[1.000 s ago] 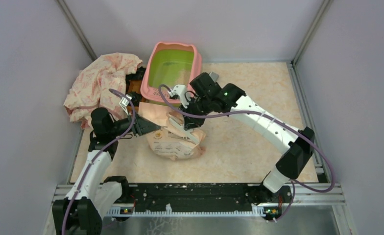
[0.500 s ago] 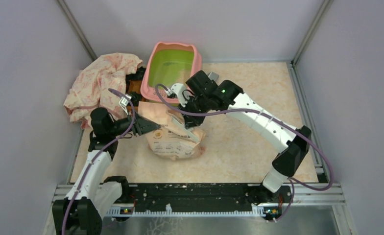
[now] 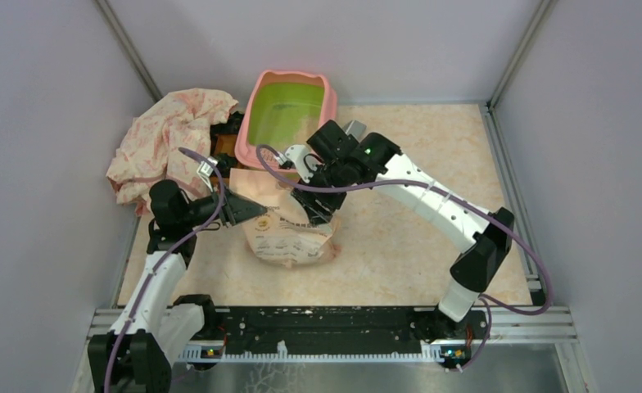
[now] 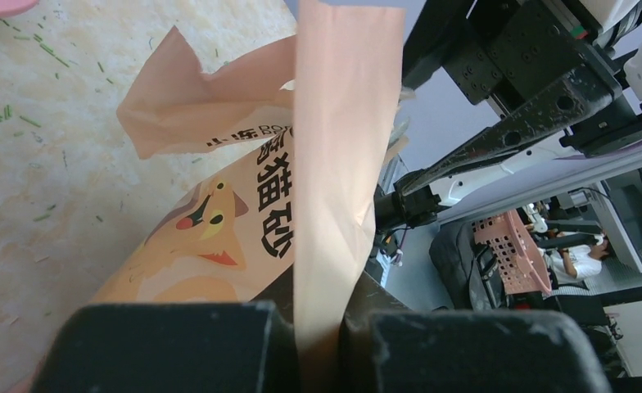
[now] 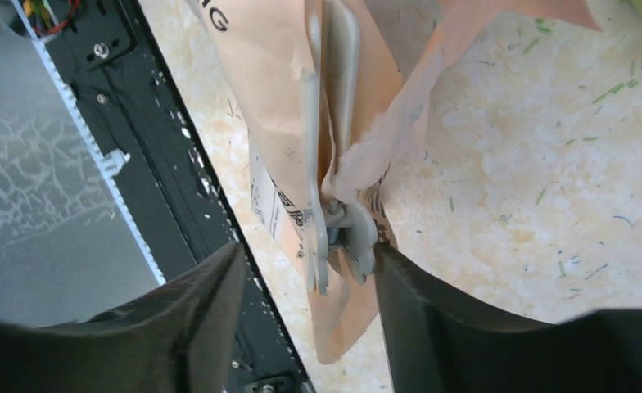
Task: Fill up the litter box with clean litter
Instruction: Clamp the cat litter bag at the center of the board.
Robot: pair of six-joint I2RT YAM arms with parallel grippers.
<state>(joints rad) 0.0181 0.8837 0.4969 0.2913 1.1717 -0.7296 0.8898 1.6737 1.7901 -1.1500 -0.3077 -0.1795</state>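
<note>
The litter box (image 3: pixel 289 115), pink-rimmed and lime-green inside, stands at the back behind the peach bag (image 3: pixel 289 237) of clean litter. The granules themselves are hidden inside the bag. My left gripper (image 3: pixel 256 214) is shut on a flap of the bag's top edge (image 4: pixel 334 164), holding it up; the jaws (image 4: pixel 318 327) pinch the peach film. My right gripper (image 3: pixel 311 209) hangs over the bag's mouth with its jaws open. Between its fingers (image 5: pixel 195 303) stands a grey plastic sealing clip, clamped on the bag (image 5: pixel 269 98) and touching the right finger only.
A pink patterned cloth (image 3: pixel 170 135) is heaped at the back left beside the litter box, over a dark orange object (image 3: pixel 223 147). Grey walls close in three sides. The black base rail (image 3: pixel 326 327) runs along the near edge. Green slivers (image 5: pixel 547 196) dot the marbled floor.
My right gripper has opened and let go of the bag clip, and the arm has shifted slightly left. The left gripper has kept its hold on the bag flap.
</note>
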